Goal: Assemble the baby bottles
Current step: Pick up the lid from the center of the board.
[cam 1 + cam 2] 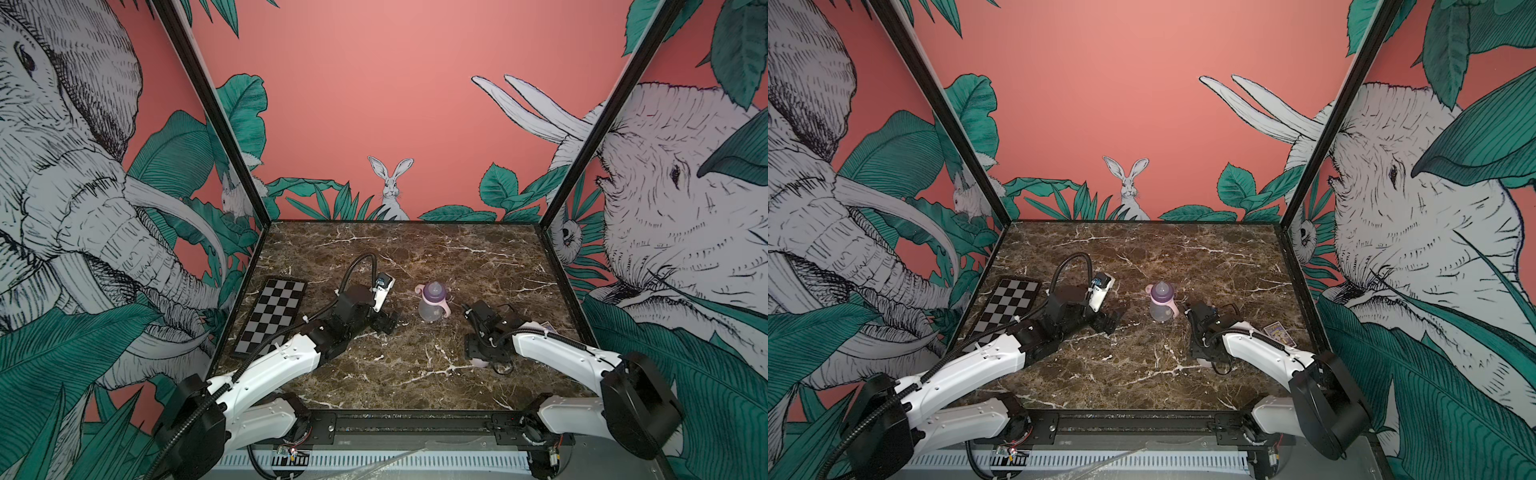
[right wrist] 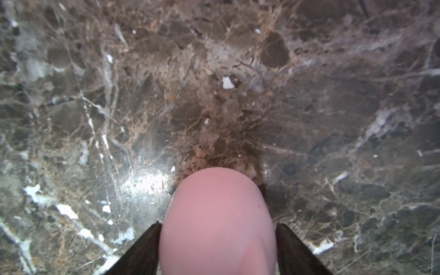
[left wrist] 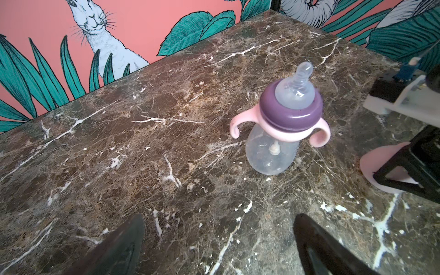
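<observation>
Right gripper [image 2: 217, 225] straddles pink cap [image 2: 215, 202], clamped or not unclear; squeeze squarely, lift straight, then centre over bottle [image 1: 432, 307].

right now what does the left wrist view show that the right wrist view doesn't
Left wrist only: the bottle standing upright and uncapped, purple collar and pink handled ring on, the left gripper open and empty, and the rabbit wall. Right wrist only: close up, the right gripper with a finger on each side of the pink cap; whether they press it I cannot tell. Both: the marble tabletop and that cap, only its edge in the left wrist view.
</observation>
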`<state>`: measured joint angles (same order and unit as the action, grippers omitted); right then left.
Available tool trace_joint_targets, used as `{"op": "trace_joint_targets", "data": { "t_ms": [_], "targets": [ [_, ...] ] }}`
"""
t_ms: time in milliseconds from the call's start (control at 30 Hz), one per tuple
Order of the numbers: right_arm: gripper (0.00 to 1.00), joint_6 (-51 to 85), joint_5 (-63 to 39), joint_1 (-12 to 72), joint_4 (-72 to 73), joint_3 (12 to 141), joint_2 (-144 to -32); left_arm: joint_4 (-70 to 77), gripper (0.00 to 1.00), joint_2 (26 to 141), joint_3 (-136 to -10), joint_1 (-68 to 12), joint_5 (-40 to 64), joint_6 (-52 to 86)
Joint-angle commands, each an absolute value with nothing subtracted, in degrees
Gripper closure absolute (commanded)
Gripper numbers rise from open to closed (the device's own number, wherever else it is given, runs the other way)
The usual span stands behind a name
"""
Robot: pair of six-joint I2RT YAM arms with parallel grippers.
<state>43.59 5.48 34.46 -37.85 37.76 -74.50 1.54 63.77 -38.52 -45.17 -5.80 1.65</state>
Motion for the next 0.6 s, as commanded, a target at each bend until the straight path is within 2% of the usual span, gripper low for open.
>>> {"op": "trace_joint_targets", "data": {
  "t_ms": [0,233,567],
  "targets": [
    [0.29,43.64,6.42,34.20,-36.89,36.92,-75.56,1.05,0.00,63.24,-39.96,-44.76,-5.76,1.47],
    [0.35,43.08,6.92,34.19,-37.19,36.98,-74.90,0.88,0.00,62.68,-39.60,-44.78,-6.33,1.31],
    [0.36,38.00,10.17,34.19,-45.88,45.47,-69.80,0.79,0.00,62.80,-39.55,-44.76,-6.76,1.04]
  ]
}}
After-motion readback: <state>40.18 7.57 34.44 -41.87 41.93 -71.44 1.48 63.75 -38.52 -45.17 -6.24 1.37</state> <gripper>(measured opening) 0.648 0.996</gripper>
